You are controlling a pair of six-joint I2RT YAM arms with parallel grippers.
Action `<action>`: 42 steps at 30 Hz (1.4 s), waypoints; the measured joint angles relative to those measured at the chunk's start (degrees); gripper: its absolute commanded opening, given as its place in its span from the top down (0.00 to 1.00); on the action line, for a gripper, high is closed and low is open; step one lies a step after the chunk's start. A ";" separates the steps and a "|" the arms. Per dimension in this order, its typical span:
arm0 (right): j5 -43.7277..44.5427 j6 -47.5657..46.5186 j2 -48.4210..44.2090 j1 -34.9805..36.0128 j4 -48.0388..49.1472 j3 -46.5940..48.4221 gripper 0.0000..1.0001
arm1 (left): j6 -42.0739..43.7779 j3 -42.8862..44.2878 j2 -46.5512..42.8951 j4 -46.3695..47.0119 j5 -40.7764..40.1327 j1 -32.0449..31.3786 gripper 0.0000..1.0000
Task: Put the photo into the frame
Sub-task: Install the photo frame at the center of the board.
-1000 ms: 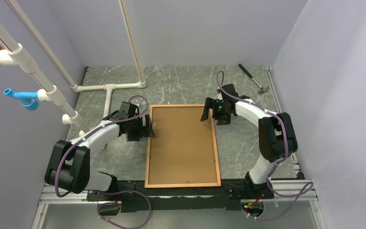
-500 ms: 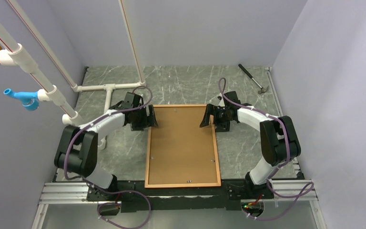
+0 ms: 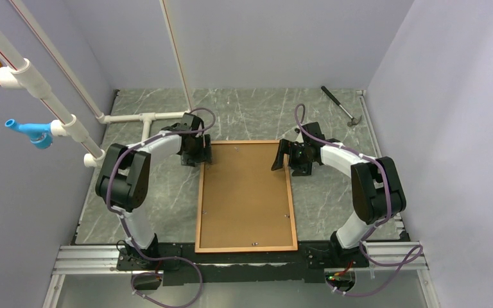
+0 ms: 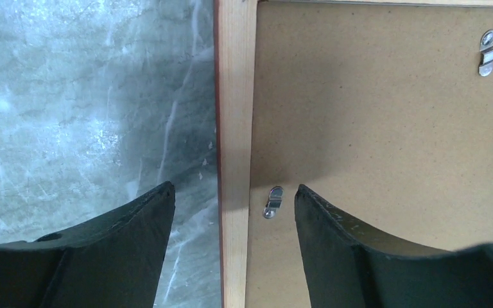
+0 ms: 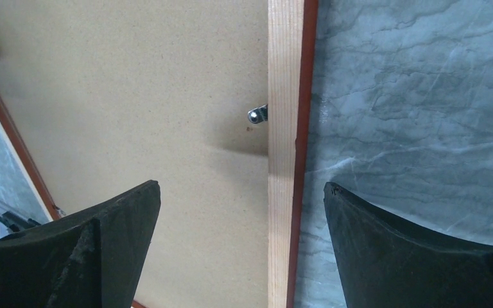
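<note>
The reddish-brown wooden frame (image 3: 198, 212) lies face down in the middle of the table, with a brown backing panel (image 3: 247, 192) filling it. The photo is hidden. My left gripper (image 3: 200, 154) is open over the frame's left rail (image 4: 234, 115) near the far corner, one finger over the table and one over the panel, next to a metal clip (image 4: 273, 201). My right gripper (image 3: 287, 160) is open, straddling the right rail (image 5: 285, 128) near its far corner, with a clip (image 5: 257, 115) just ahead. Neither gripper holds anything.
White pipes (image 3: 144, 122) lie on the table at the back left, close to the left arm. A hammer (image 3: 340, 106) rests at the back right. More pipes with a blue fitting (image 3: 29, 131) hang at the left wall.
The left arm has swung toward the back of the table, bringing its gripper from beside the left rail onto the frame's far left corner, jaws slightly narrower. The right gripper shifted only a little.
</note>
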 measured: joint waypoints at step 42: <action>0.92 -0.63 -0.02 -0.02 -0.74 0.00 0.00 | -0.20 0.00 -1.68 -1.46 -4.59 -4.09 0.39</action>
